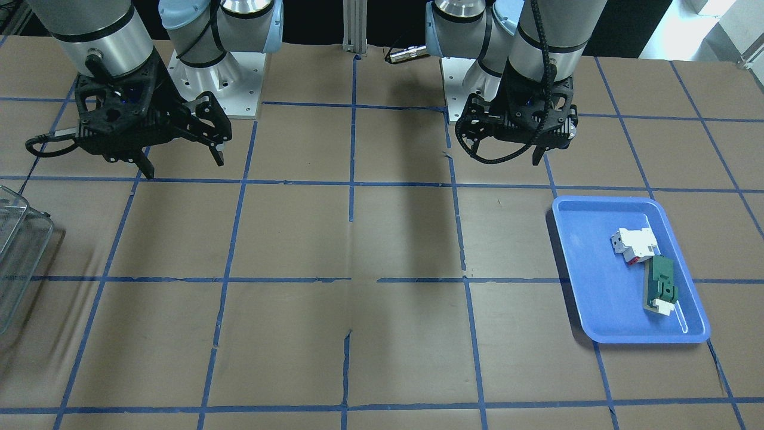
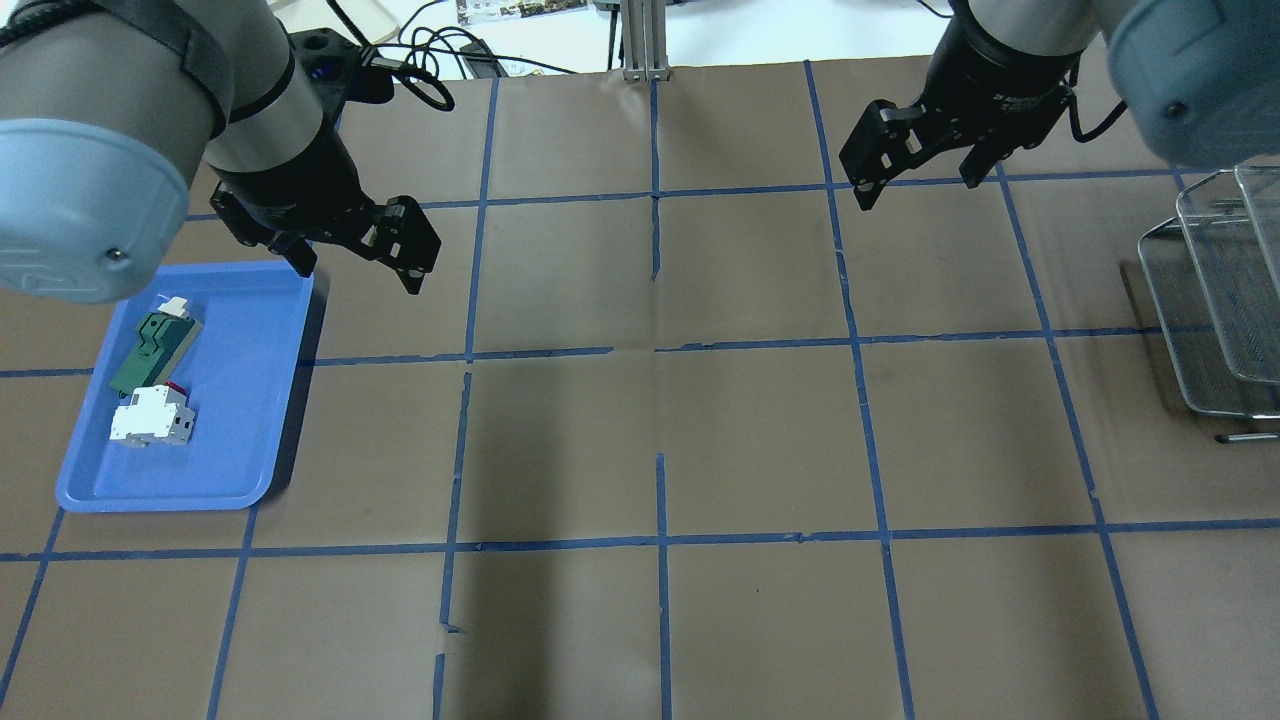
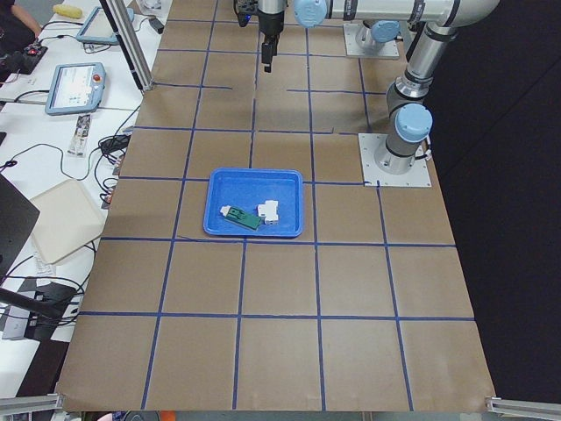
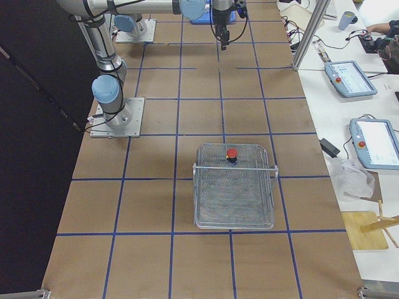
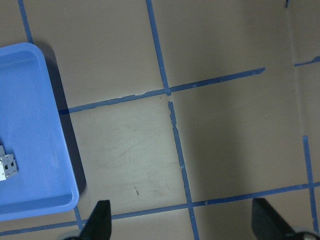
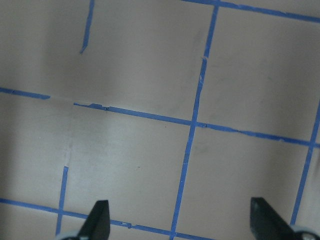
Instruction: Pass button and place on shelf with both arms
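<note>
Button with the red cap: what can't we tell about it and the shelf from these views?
- Red-capped black button: shows only in the exterior right view, too small to tell which tier holds it.
- Grey-edged wire shelf: cut off by the front-facing view's left edge and the overhead view's right edge.

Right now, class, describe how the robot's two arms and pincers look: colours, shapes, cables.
Both the left arm and right arm are silver-grey tubes with light-blue joint caps. The left pincer and right pincer are black, angular and two-fingered. Black cables run by each wrist; a ribbed cable loops below the left pincer.
</note>
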You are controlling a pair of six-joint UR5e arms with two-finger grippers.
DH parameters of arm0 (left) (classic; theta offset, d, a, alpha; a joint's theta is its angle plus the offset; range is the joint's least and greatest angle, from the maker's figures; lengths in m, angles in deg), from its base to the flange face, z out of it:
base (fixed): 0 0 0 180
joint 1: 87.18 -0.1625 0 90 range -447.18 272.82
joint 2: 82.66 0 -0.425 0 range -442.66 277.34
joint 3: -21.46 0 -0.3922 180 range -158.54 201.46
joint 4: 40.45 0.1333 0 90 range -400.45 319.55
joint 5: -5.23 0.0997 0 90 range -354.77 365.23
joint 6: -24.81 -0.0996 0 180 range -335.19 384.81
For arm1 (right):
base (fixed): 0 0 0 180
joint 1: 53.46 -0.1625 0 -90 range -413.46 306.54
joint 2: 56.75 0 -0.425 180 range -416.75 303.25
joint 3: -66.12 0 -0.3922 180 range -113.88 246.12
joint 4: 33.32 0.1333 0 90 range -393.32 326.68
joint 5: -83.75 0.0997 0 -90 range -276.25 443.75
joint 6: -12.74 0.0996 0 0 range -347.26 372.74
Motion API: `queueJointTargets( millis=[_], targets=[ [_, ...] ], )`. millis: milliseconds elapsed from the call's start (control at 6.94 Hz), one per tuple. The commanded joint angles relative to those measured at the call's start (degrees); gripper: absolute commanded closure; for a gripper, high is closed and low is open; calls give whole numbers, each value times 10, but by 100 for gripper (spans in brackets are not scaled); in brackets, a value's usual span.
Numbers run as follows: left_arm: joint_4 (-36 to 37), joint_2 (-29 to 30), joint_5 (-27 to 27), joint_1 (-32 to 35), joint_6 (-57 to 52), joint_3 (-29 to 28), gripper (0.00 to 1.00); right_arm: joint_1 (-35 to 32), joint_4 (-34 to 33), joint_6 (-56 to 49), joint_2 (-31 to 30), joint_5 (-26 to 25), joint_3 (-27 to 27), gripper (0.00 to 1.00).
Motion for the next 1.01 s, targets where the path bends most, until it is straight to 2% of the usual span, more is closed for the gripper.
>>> queueJointTargets(
  millis=[0,288,864],
  targets=[
    [4,-1,-20,0,2,1,0,40,28,58,0,-19,2,0],
    [6,-2,-21,-1,52,0,0,40,15,62,-3,-20,1,0],
    [7,-2,-20,-1,52,1,0,39,25,56,-5,-25,1,0]
  ],
)
